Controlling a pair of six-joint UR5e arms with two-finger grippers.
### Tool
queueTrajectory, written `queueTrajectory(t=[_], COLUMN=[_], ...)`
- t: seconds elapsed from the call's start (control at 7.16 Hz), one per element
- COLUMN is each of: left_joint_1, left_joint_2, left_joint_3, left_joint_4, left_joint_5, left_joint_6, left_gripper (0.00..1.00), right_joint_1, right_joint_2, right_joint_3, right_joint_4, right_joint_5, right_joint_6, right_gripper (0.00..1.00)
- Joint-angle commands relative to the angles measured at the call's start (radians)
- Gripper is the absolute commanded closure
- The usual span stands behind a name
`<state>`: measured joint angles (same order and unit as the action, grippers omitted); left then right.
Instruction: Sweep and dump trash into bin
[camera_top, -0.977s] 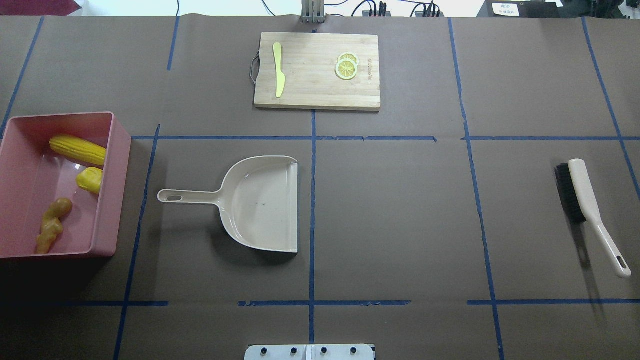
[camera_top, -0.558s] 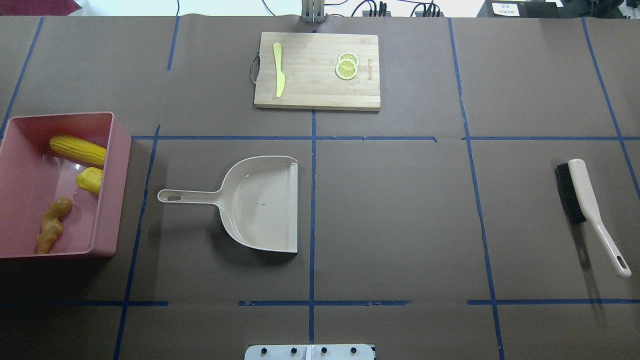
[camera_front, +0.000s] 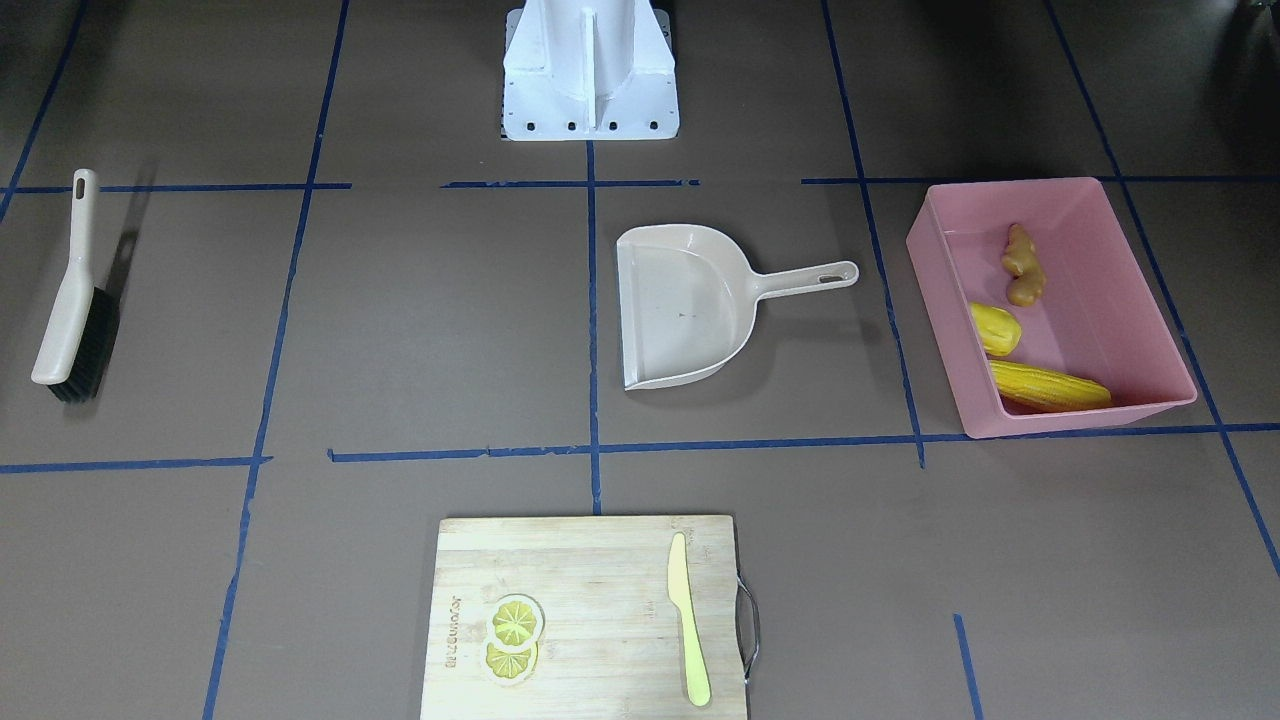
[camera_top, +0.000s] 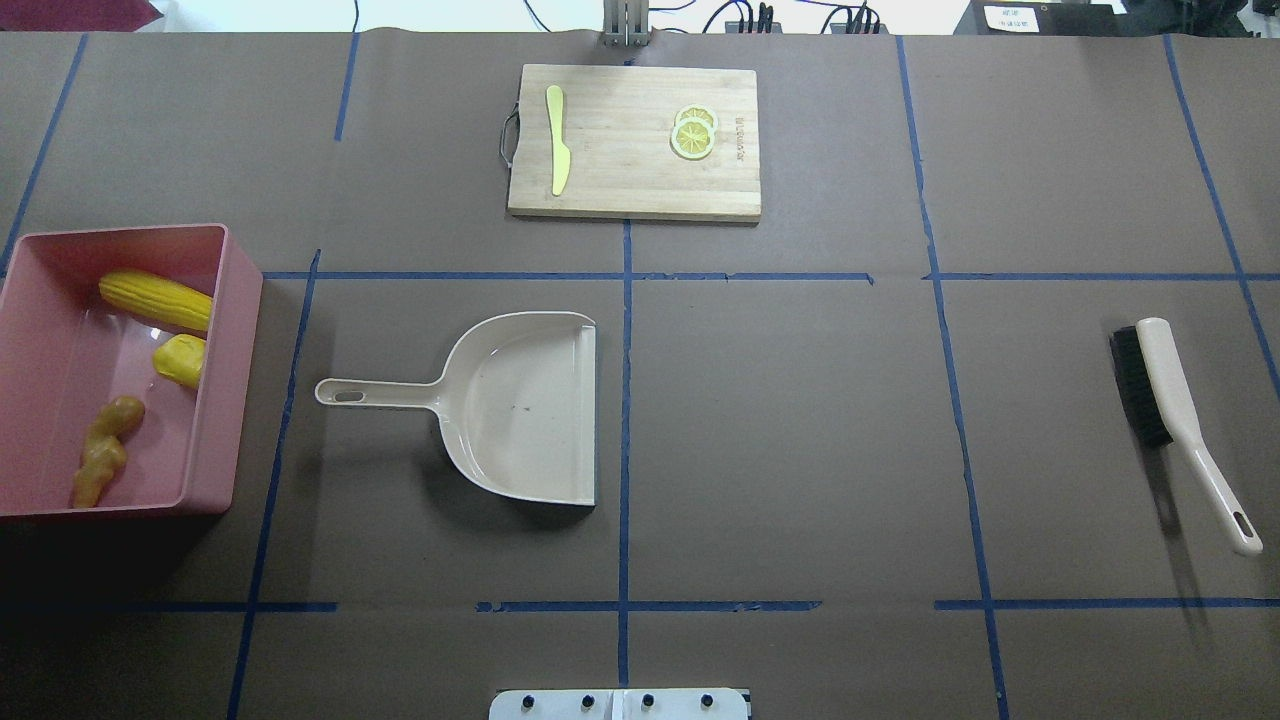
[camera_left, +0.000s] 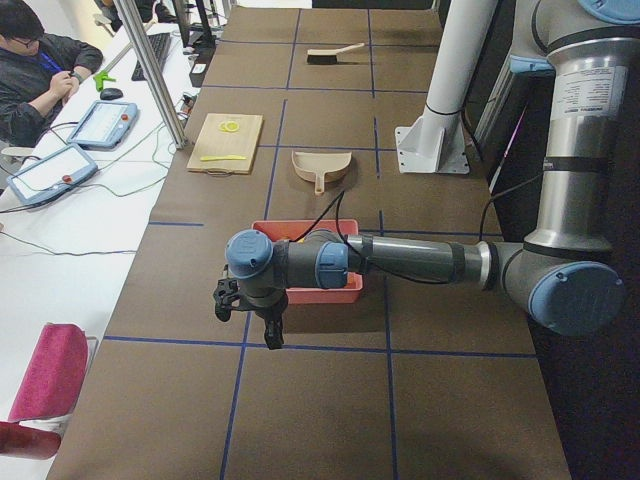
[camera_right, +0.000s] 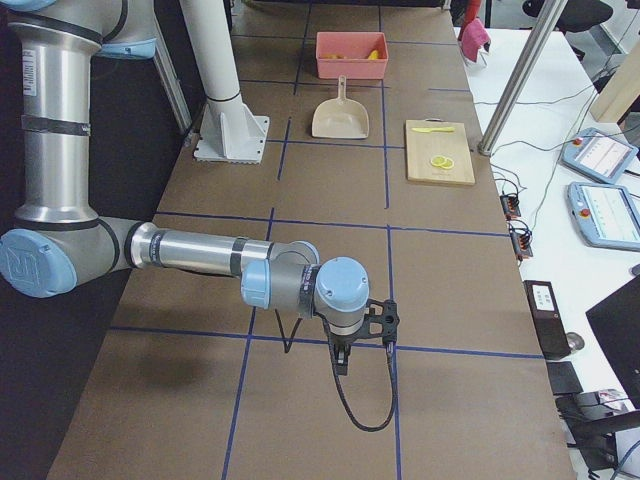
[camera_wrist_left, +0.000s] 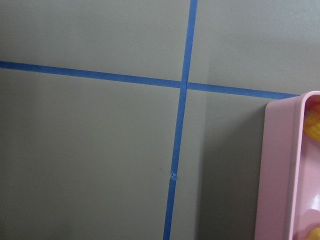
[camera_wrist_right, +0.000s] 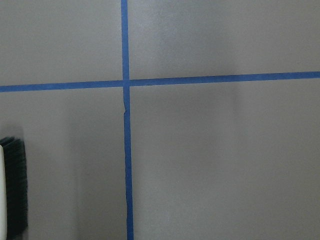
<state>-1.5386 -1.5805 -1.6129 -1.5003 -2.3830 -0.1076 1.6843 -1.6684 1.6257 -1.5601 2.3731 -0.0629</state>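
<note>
The pink bin stands at the table's left edge in the overhead view and on the right in the front-facing view. In it lie the corn cob, the yellow oval lump and the ginger root. The beige dustpan lies empty near the table's middle. The brush lies at the right. My left gripper shows only in the exterior left view, beyond the bin's outer side. My right gripper shows only in the exterior right view. Both are open.
A wooden cutting board with lemon slices and a pale yellow knife lies at the far middle. The bin's rim shows in the left wrist view, and the brush's bristles in the right wrist view.
</note>
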Motion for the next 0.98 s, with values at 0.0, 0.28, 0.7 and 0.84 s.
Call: queueTrajectory(t=[0.0,0.28,0.7,0.84], left_joint_1=[0.000,0.000,0.000,0.000], left_joint_2=[0.019,0.039,0.039,0.039], left_joint_3=[0.005,0.013,0.013,0.011], left_joint_4=[-0.052,-0.093,-0.090,-0.090], left_joint_5=[0.004,0.004,0.004,0.004], left_joint_6=[0.002,0.046,0.048,0.048], left_gripper=[0.00,0.00,0.00,0.00], right_joint_1=[0.000,0.000,0.000,0.000], right_joint_2=[0.002,0.002,0.002,0.002], right_joint_3=[0.000,0.000,0.000,0.000], right_joint_4=[0.000,0.000,0.000,0.000], right_joint_5=[0.000,0.000,0.000,0.000], right_joint_6=[0.000,0.000,0.000,0.000], right_gripper=[0.00,0.00,0.00,0.00])
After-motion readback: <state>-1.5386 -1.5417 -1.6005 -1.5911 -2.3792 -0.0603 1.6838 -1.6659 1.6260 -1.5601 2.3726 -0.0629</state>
